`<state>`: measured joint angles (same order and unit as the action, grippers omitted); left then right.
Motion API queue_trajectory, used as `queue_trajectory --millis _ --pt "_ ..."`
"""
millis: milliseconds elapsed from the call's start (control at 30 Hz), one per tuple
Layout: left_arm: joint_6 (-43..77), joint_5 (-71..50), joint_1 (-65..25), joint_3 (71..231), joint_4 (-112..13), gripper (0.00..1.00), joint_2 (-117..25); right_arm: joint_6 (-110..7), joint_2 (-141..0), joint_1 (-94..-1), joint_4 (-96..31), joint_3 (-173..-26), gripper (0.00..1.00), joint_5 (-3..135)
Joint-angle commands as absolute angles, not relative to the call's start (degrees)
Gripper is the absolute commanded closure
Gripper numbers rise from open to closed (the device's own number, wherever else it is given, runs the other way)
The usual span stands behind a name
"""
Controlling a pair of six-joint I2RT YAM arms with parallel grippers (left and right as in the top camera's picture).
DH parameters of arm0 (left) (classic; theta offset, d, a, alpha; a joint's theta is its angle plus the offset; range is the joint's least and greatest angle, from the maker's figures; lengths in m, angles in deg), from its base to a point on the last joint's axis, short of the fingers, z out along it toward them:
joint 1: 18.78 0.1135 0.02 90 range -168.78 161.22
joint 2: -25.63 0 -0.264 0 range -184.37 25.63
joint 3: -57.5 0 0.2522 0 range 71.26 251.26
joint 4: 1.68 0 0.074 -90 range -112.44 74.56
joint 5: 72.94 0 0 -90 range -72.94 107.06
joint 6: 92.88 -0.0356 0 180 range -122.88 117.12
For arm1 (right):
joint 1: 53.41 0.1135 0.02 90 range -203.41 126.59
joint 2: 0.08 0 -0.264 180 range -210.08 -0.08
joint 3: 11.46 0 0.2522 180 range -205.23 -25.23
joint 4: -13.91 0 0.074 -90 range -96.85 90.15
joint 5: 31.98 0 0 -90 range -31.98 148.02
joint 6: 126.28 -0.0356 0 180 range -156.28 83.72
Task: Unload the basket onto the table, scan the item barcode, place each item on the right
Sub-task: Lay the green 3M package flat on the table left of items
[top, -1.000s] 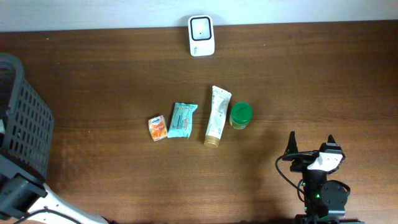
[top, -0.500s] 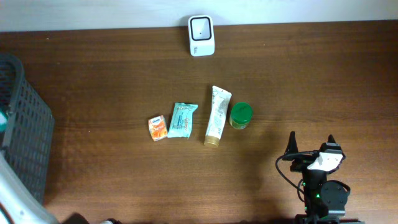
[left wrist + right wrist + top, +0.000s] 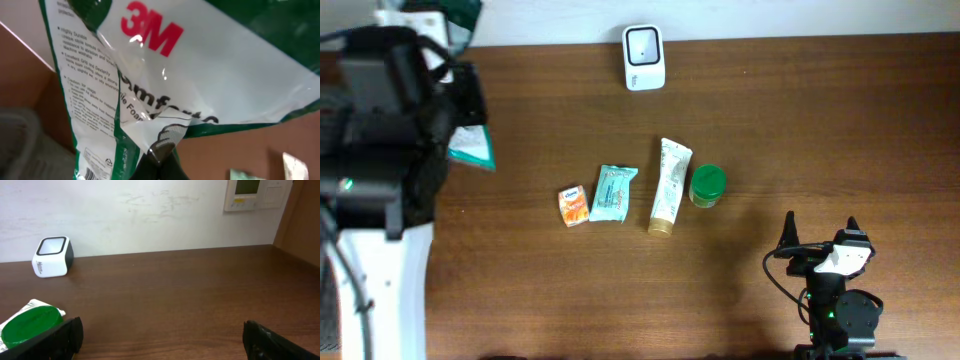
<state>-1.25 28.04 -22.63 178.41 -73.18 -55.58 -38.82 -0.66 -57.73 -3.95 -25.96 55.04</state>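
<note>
Our left gripper is pressed together on the lower edge of a white-and-green 3M packet, pinching the film so that the packet fills nearly the whole left wrist view. A column of small print runs down its side, and what looks like the top of a barcode shows at the bottom edge. From overhead, the packet is held up at about 10 o'clock over the desk, partly under the left arm, with only one corner showing. The barcode scanner stands at 12 o'clock against the far edge, at roughly 2 o'clock from the packet and well apart from it. Near the middle of the desk we see a row of four things: an orange sachet, just beside it a teal packet, then a white tube with its cap end toward 6 o'clock, and a green-lidded jar just beside the tube at its 3 o'clock. Our right gripper rests at 5 o'clock with its fingers spread wide and nothing between them. Its wrist camera looks toward the scanner, with the jar's green lid low at 8 o'clock in that view.
</note>
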Motion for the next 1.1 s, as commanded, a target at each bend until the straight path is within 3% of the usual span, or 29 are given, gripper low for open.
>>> queue_trajectory --millis 0,133,233,433,1067 --pt "2.31 28.19 -25.13 178.74 -80.32 1.0 -61.76 -38.67 -0.25 -57.95 -4.08 -25.54 0.02 54.75" --pt "6.71 26.45 -28.21 175.57 -87.54 1.0 -73.8 -38.67 -0.22 -57.95 -4.08 -25.54 0.02 54.78" --pt "10.38 20.59 -28.25 174.06 -87.58 1.0 -81.96 -38.67 -0.25 -57.95 -4.08 -25.54 0.02 54.75" --pt "18.46 19.95 -28.27 172.49 -87.12 1.0 -93.85 -38.67 -0.22 -57.95 -4.08 -25.54 0.02 54.75" --pt "26.42 11.67 -40.91 173.41 -76.41 1.0 -96.82 -38.67 -0.25 -57.93 -4.08 -25.54 0.02 54.75"
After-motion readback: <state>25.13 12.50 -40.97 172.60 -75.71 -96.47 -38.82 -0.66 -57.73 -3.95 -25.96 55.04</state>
